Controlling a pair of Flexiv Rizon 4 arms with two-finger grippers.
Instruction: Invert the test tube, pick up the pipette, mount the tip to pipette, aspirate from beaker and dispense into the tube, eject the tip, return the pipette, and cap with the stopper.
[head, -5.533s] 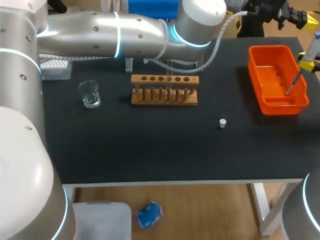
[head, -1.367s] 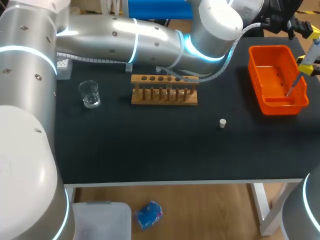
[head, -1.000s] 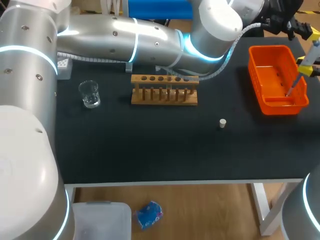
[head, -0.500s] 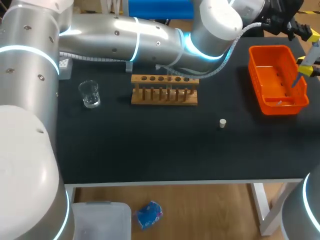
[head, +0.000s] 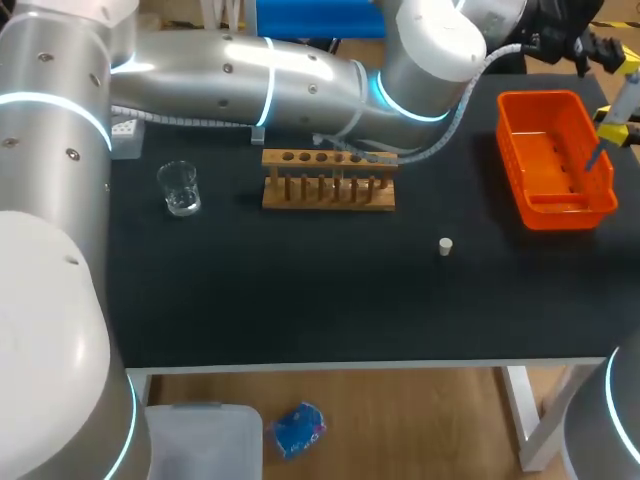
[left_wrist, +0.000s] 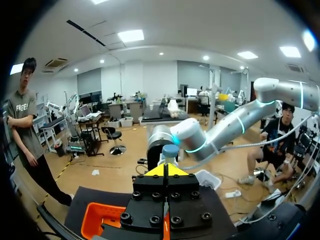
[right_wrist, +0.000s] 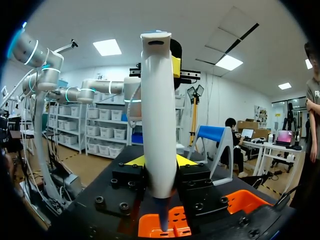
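My right gripper (head: 618, 122) hangs at the table's right edge, shut on the white pipette (head: 626, 96). In the right wrist view the pipette (right_wrist: 157, 115) stands upright between the yellow tips of that gripper (right_wrist: 160, 162). Its blue nose (right_wrist: 162, 217) points down into the orange bin (right_wrist: 240, 200) and carries no tip. My left arm crosses the back of the table, and its gripper (head: 613, 53) hovers behind the orange bin (head: 520, 175). In the left wrist view the left gripper (left_wrist: 168, 170) is shut on nothing. The white stopper (head: 446, 246) stands alone on the black mat.
The wooden tube rack (head: 329, 180) stands mid-table under my left arm. A glass beaker (head: 180, 187) sits to its left. A tip box (head: 126, 137) shows partly behind the arm at the back left.
The clear tip that hung from the pipette's nose has come off over the orange bin. The pipette has stayed in place. The left arm has barely moved.
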